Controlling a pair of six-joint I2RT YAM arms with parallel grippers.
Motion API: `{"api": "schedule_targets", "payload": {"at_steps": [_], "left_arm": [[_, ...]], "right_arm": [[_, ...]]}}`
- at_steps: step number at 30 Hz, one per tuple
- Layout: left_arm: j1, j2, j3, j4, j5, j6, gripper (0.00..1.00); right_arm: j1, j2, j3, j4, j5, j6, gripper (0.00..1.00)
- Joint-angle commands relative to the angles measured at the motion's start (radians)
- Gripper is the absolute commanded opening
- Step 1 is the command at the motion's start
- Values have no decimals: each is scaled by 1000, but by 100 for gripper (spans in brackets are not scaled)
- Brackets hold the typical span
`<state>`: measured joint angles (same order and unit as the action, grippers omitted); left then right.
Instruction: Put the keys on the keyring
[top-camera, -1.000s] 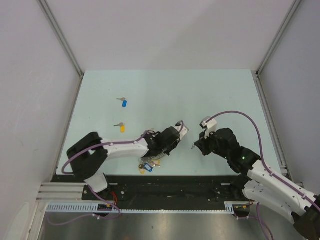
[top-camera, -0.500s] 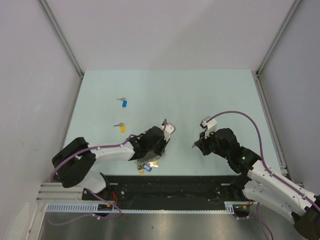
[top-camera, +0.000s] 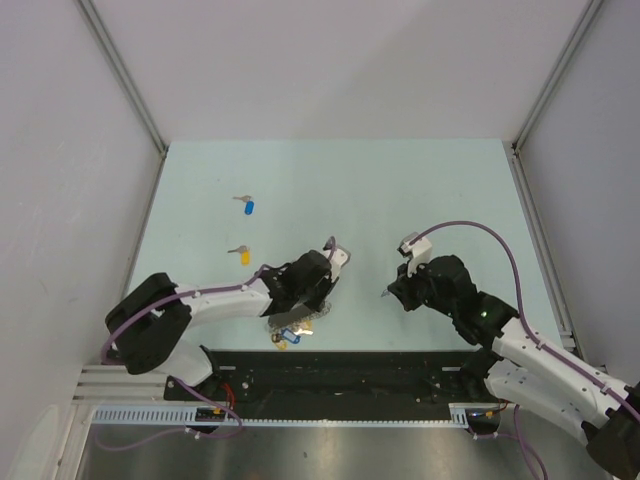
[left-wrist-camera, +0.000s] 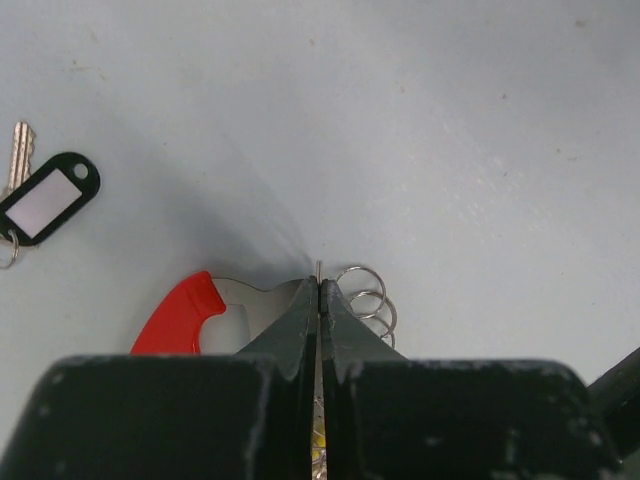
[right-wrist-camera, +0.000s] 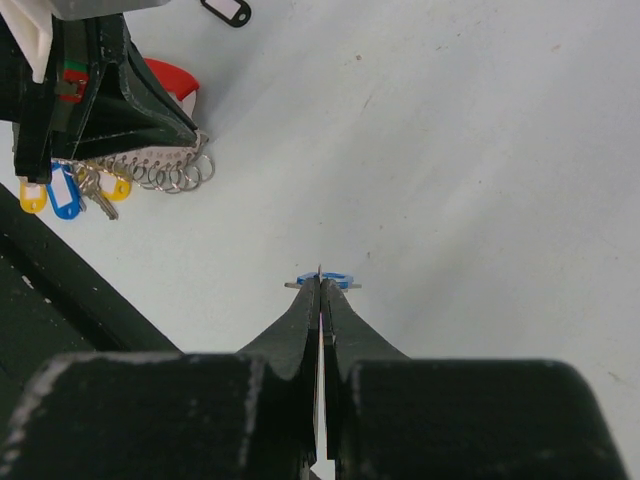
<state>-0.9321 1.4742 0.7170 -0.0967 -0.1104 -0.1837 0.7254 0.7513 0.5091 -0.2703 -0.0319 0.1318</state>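
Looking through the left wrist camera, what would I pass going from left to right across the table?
black tag → red-handled keyring → left gripper → small wire rings

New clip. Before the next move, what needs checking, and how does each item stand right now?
1. Left gripper clamped on the keyring: ok, shut on its metal beside the red arc.
2. Right gripper holding the blue-headed key: ok, shut, with blue showing at its tip.
3. Held key brought to the small rings: not ok, the grippers are apart in the top view.
4. A ring opened to take the key: cannot tell.
5. All keys threaded: not ok, a loose blue key and a loose yellow key lie on the table.
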Motion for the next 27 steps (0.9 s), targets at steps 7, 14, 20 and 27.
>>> {"api": "schedule_targets", "payload": {"at_steps": [7,14,20,27], "left_arm": [[-4,89,241,-336,-64,-20,0],[-13,228,358,-486,-109,9,3],[-19,273,449,-488,-129,50,18],[-14,-27,273,-232,-146,38,56]], "right_arm": [[6,6,2,28,0,14,0],[6,11,2,20,9,15,0],[5,14,2,19,23,25,0],[-35,43,8,9,24,86,0]]}}
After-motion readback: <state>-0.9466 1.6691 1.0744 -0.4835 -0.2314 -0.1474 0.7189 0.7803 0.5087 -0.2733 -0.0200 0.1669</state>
